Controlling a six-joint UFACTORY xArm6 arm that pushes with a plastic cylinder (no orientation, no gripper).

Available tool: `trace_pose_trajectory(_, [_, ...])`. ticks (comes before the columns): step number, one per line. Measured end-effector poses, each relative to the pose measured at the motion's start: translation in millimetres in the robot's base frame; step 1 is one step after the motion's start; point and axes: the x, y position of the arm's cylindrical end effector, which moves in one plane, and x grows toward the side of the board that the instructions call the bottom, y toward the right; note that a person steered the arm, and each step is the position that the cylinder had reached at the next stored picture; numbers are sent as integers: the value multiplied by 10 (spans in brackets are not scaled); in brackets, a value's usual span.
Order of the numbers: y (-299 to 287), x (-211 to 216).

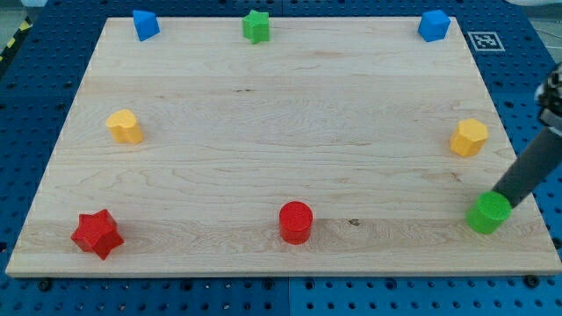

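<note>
My dark rod comes in from the view's right edge and slants down to my tip (502, 201), which rests against the top right of a green cylinder (487, 213) near the board's bottom right corner. A yellow hexagon block (469, 137) sits above them by the right edge. A red cylinder (296, 221) stands at the bottom middle, well to the left of the tip.
A red star (96, 233) lies at the bottom left and a yellow block (125, 126) at the left edge. Along the top stand a blue block (145, 25), a green star (255, 26) and another blue block (433, 25). The wooden board (281, 132) lies on a blue perforated table.
</note>
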Motion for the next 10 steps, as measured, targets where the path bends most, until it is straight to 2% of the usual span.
trace_pose_trajectory(2, [-94,-32])
trace_pose_trajectory(3, [-169,-240])
trace_pose_trajectory(5, [-340,-299])
trace_pose_trajectory(7, [-346,114])
trace_pose_trajectory(8, [-356,58])
trace_pose_trajectory(9, [-608,-17])
trace_pose_trajectory(10, [-805,342])
